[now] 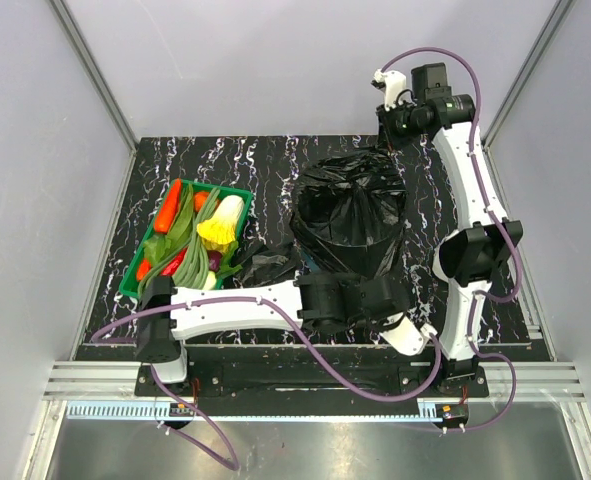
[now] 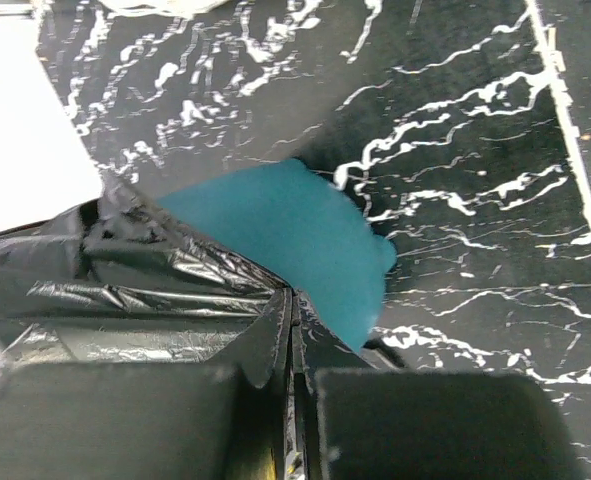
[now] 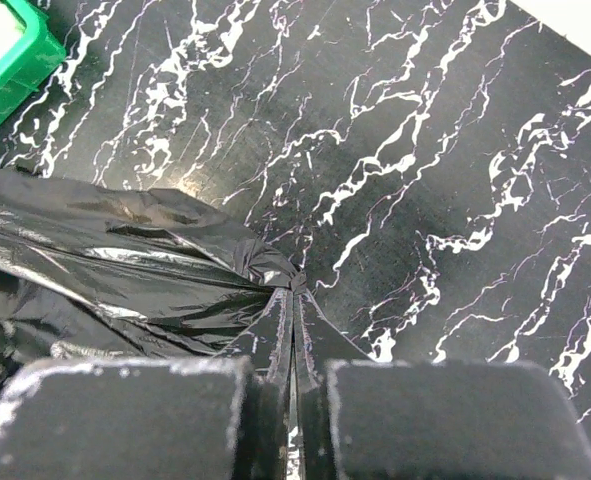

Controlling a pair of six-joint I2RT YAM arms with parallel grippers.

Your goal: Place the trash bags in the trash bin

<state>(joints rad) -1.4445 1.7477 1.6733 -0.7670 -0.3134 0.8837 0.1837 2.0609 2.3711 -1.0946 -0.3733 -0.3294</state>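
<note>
A black, white-veined table (image 1: 275, 160) bore three things.
A green tray (image 1: 230, 190) of vegetables stood at its left. A teal bin (image 2: 295, 230) stood near the middle with a glossy black bag (image 1: 350, 215) draped over it. A small crumpled black bundle (image 1: 265, 262) lay on the tabletop between tray and bin, just beside both.

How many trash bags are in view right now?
2. The big bag drapes over the teal bin; the small bundle lies on the table between the vegetable tray and the bin. More could be hidden inside.
</note>
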